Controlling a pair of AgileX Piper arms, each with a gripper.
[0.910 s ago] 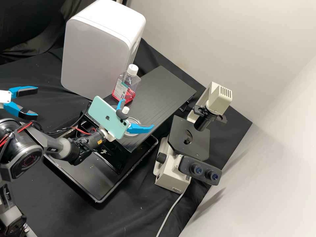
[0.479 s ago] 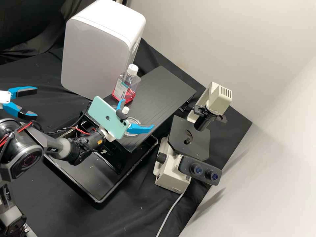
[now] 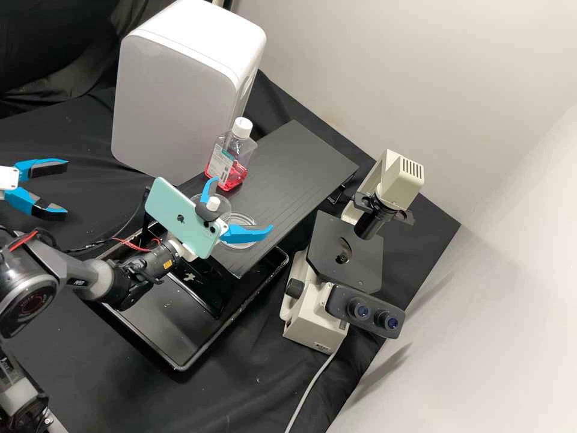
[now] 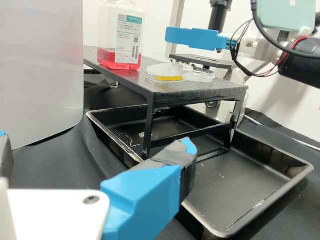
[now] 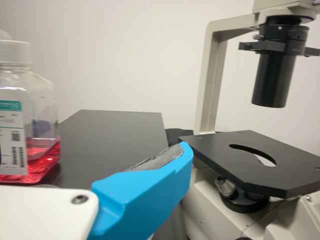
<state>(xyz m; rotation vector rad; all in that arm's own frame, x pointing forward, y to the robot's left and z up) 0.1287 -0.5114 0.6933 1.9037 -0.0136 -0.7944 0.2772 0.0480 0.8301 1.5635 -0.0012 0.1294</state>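
Since the earlier frame the right arm has drawn back toward its base. It has carried the right gripper (image 3: 244, 203) and the mint-green phone (image 3: 180, 218) clamped at its wrist a little away from the microscope (image 3: 336, 282). More of the dishes beneath now shows. The left gripper (image 3: 65, 186) has barely stirred.

In the high view, the right gripper hangs over the near end of the black raised rack (image 3: 300, 162), its jaws spread wide. The first petri dish (image 3: 225, 203) lies on the rack between the fingers. The second petri dish (image 3: 240, 242) lies just under the finger nearer the microscope. A culture bottle (image 3: 228, 159) of red liquid stands upright farther along the rack, beside the white cabinet (image 3: 180, 78). The rack stands in a black tray (image 3: 174, 343). The left gripper is well apart, over the black cloth, jaws spread and holding nothing.

In the left wrist view, its own blue fingers (image 4: 150, 192) stand wide apart near the tray (image 4: 270, 200). On the rack (image 4: 200, 92) the first petri dish (image 4: 170, 75) shows yellow inside. The second petri dish (image 4: 204, 76) is clear and lies just beside it. The right gripper's finger (image 4: 197, 38) hovers above both without touching.

In the right wrist view, one blue finger (image 5: 145, 192) points along the rack (image 5: 115, 132). The bottle (image 5: 22, 120) stands to one side and the microscope stage (image 5: 260, 162) to the other.
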